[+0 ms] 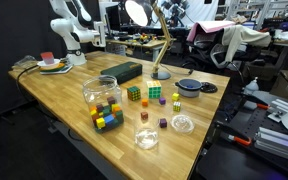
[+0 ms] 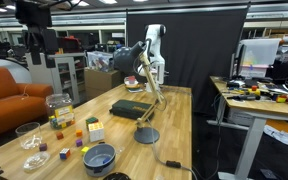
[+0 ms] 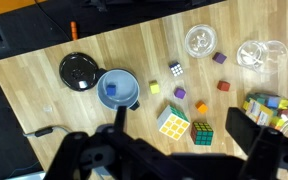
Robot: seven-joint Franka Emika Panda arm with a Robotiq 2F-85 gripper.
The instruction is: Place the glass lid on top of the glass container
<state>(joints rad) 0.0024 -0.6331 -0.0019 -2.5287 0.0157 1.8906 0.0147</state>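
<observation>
The glass lid lies near the glass container; the tool hangs spread, empty.

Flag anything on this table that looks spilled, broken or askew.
Nothing looks broken or tipped. Small coloured cubes lie loose on the table near the upright cube jar; the glass lid lies flat, apart from the glass container.

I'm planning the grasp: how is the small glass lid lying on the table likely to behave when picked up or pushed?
The glass lid looks like smooth, rigid clear glass, so it may slip under a pinch. It lies flat and shallow on the wooden table, so a push would probably slide it, not tip it. Dropped, it could well chip.
</observation>
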